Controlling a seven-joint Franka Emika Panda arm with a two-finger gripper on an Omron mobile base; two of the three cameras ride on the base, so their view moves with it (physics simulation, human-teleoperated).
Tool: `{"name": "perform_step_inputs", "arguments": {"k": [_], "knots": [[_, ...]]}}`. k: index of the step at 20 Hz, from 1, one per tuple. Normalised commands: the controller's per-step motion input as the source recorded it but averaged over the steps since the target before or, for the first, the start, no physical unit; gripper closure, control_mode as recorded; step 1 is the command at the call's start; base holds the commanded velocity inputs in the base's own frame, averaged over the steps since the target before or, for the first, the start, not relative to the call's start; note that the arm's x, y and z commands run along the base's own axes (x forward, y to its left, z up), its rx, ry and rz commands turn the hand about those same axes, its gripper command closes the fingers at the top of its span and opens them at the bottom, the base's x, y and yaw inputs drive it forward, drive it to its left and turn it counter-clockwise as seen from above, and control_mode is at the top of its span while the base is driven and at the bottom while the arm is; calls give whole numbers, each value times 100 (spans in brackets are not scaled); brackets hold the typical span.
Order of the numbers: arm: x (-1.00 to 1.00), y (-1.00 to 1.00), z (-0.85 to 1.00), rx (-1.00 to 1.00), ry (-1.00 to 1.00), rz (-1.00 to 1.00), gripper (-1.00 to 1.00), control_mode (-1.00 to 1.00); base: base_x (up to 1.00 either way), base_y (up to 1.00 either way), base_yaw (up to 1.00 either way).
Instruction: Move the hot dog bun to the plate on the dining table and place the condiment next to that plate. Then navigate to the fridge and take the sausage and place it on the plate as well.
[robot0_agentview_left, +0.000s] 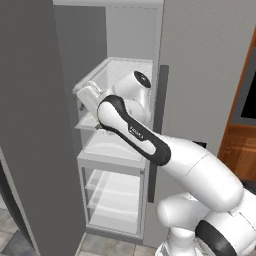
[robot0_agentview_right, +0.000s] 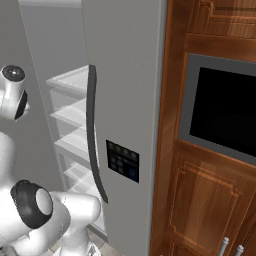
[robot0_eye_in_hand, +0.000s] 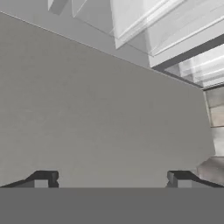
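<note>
Nearest the base, the white arm rises and reaches leftward into the open fridge (robot0_agentview_left: 125, 150), its hand turned toward the inner face of the grey door (robot0_agentview_left: 35, 125) on the left. Seen along the hand, the gripper (robot0_eye_in_hand: 111, 179) stands spread wide with nothing between its dark fingertips (robot0_eye_in_hand: 41, 178); they face a flat grey panel, most likely that door, with white translucent shelves (robot0_eye_in_hand: 175, 30) beyond it. From the right side of the base, the fridge's other door stays shut, its long dark handle (robot0_agentview_right: 92, 135) running down it, with a wooden cabinet and a black oven window to the right.

Farther in, the pale shelves (robot0_agentview_left: 112, 145) are stacked behind the arm. No sausage can be made out on them; the arm hides part of the middle shelf, so its place cannot be told.

By my reading, the fridge stage is in hand: fetching the sausage. The next move calls for turning the hand away from the door toward the shelves, finding the sausage, and bringing the spread fingers around it.
</note>
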Motion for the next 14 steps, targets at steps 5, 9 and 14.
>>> {"name": "perform_step_inputs", "arguments": {"k": [5,9,14], "knots": [[-72,-92,20,-19,-12,-6,-100,-100,0,0,0],[-63,-69,47,-19,-5,-2,-100,-100,0,0,0],[-58,-60,47,-20,-1,0,-100,-100,0,0,0]]}}
